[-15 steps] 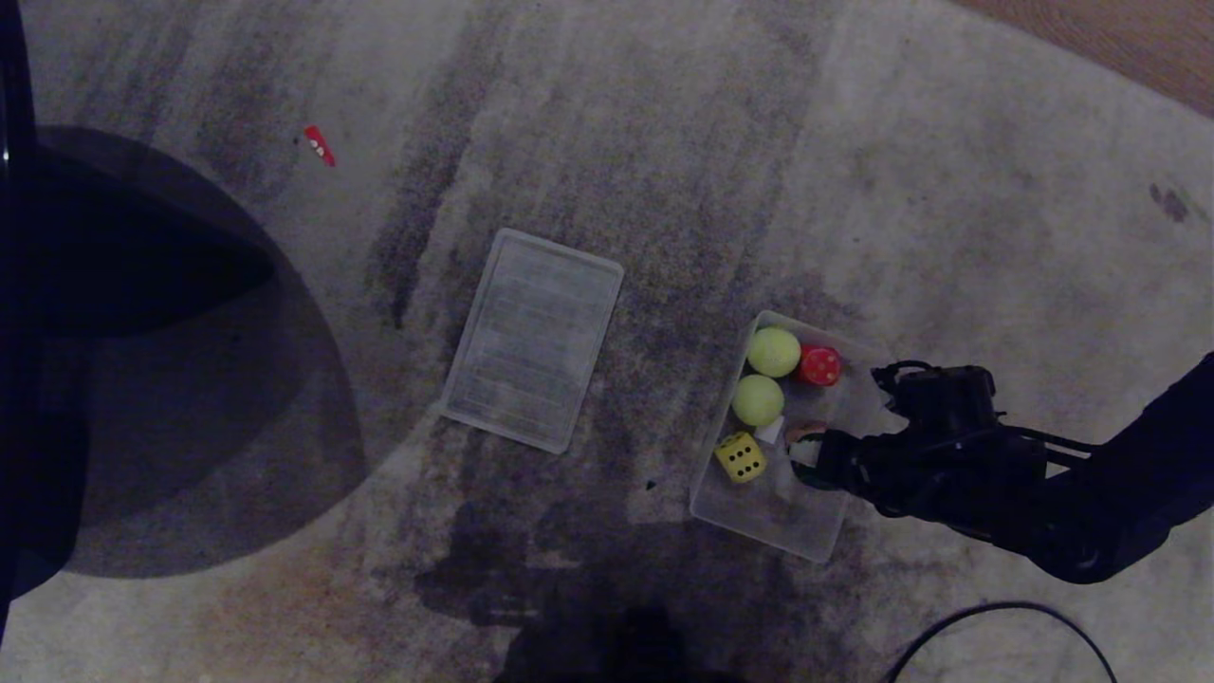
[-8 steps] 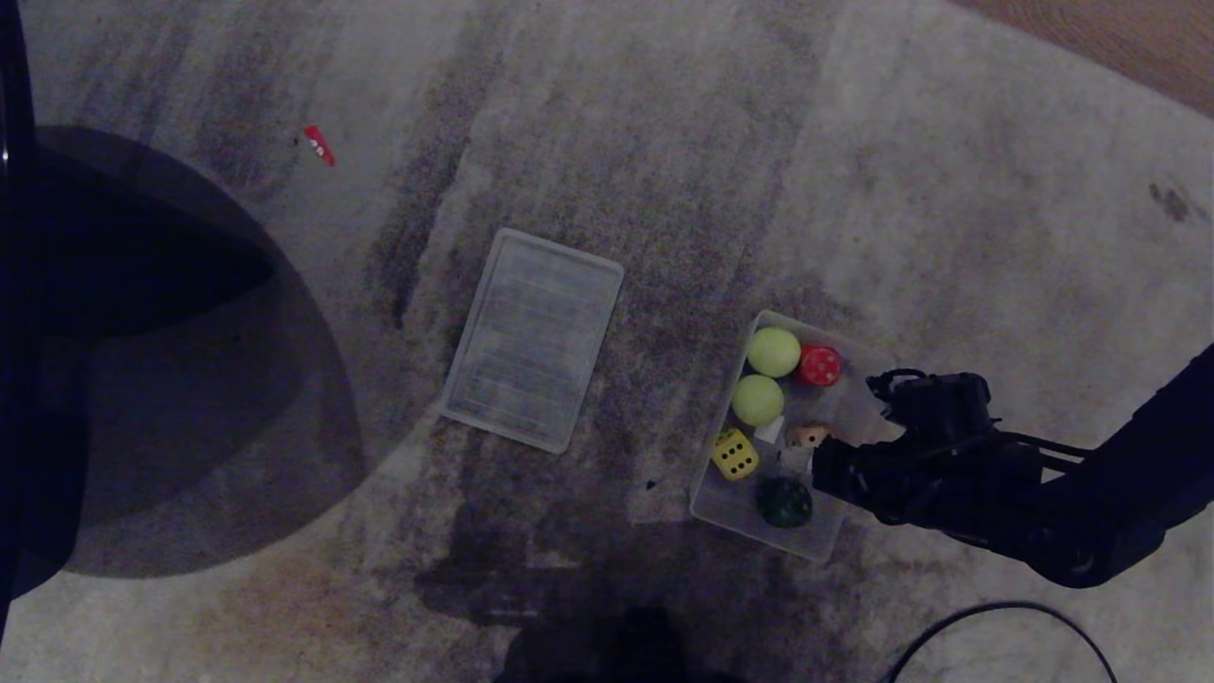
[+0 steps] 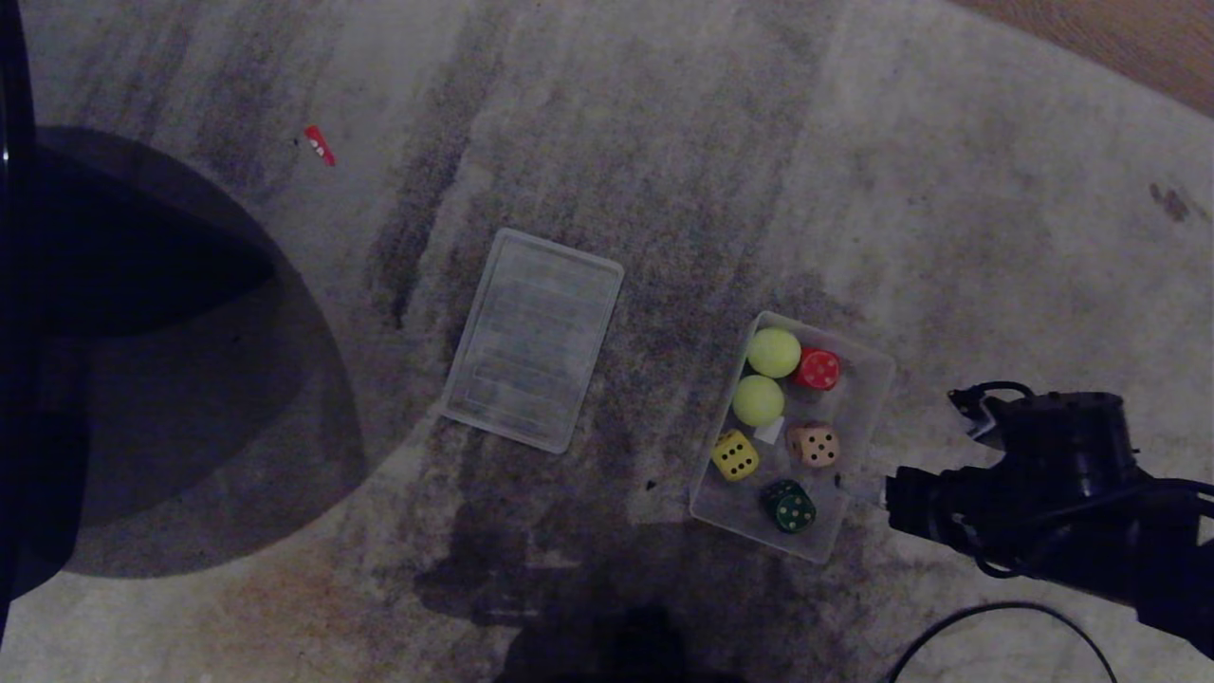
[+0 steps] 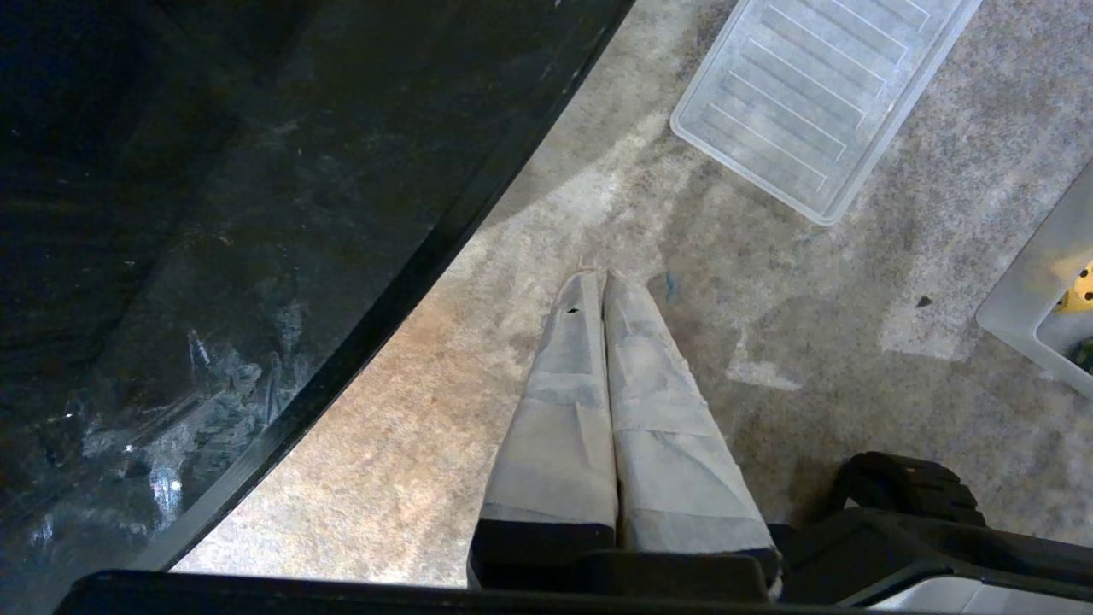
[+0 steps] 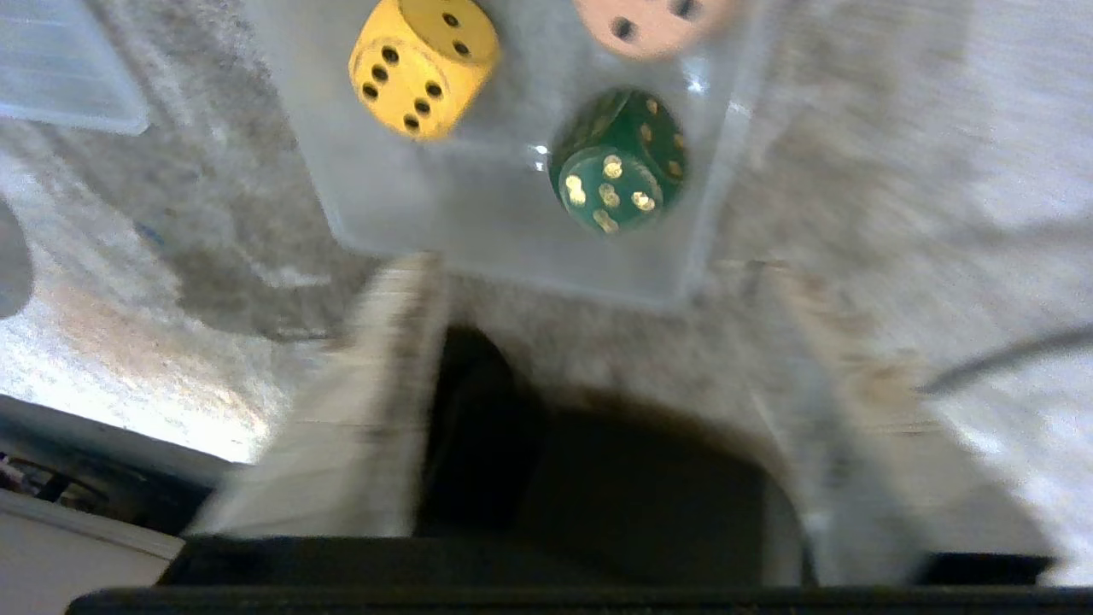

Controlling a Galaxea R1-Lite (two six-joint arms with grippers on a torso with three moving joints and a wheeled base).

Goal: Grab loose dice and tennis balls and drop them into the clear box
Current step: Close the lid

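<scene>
Beside clear box (image 3: 877,372): right gripper (image 5: 589,282) fingers (image 5: 376,359) spread wide, holding nothing.

Worn grey carpet (image 3: 664,142) (streaked dark); wood floor (image 3: 1119,38) beyond.

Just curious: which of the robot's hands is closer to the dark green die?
The right hand. It hangs open just beside the clear box holding the green die. The left hand is shut, farther away beyond the lid.
</scene>
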